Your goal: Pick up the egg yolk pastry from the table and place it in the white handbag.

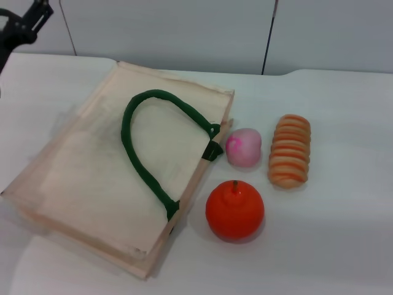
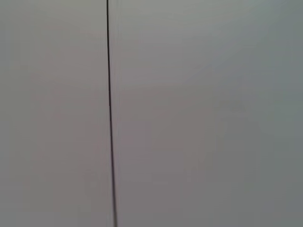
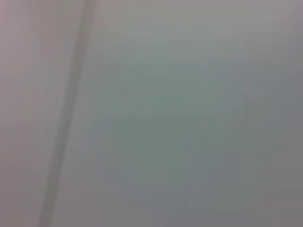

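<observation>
The white handbag (image 1: pixel 116 172) lies flat on the left half of the table in the head view, with a dark green loop handle (image 1: pixel 144 144) on top of it. I cannot tell where the egg yolk pastry is. My left gripper (image 1: pixel 27 24) is raised at the far left corner, above and behind the bag and away from everything on the table. My right gripper is out of view. Both wrist views show only a plain grey surface with a seam line.
Right of the bag lie a pink-white round bun (image 1: pixel 244 147), a long orange-striped bread roll (image 1: pixel 290 150) and an orange fruit (image 1: pixel 234 210). The white table (image 1: pixel 344 233) reaches a grey panelled wall (image 1: pixel 184 31) at the back.
</observation>
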`<state>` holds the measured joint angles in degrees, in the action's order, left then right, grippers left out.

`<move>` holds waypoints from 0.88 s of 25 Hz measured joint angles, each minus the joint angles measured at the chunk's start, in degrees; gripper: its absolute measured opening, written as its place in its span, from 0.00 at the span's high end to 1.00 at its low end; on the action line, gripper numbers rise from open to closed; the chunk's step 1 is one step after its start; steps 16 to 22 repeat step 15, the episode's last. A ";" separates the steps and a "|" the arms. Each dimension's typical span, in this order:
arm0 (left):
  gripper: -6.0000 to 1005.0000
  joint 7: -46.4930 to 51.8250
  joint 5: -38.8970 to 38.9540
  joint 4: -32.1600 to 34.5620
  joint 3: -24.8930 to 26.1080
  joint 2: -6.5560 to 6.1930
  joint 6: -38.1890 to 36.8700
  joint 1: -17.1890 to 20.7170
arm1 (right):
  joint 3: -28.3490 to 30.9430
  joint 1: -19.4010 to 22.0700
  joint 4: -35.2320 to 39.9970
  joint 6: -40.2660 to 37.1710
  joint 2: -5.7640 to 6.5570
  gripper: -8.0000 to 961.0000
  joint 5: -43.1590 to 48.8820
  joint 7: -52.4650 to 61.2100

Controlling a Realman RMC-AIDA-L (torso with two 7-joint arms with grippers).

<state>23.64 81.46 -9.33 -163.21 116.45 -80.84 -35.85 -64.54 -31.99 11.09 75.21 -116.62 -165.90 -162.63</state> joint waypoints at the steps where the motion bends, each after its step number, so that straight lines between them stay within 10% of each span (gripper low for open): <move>1: 0.11 -3.08 0.87 1.40 0.00 0.06 0.17 0.13 | 2.81 -1.30 -3.41 1.26 0.12 0.07 0.12 -0.23; 9: 0.11 -32.81 13.25 15.93 -0.06 0.22 1.39 1.08 | 12.75 -2.73 -10.75 2.17 0.21 0.07 0.87 -0.17; 22: 0.11 -34.59 13.83 17.92 -0.24 0.14 0.07 1.49 | 12.93 -2.51 -11.03 2.68 0.23 0.07 1.10 -0.02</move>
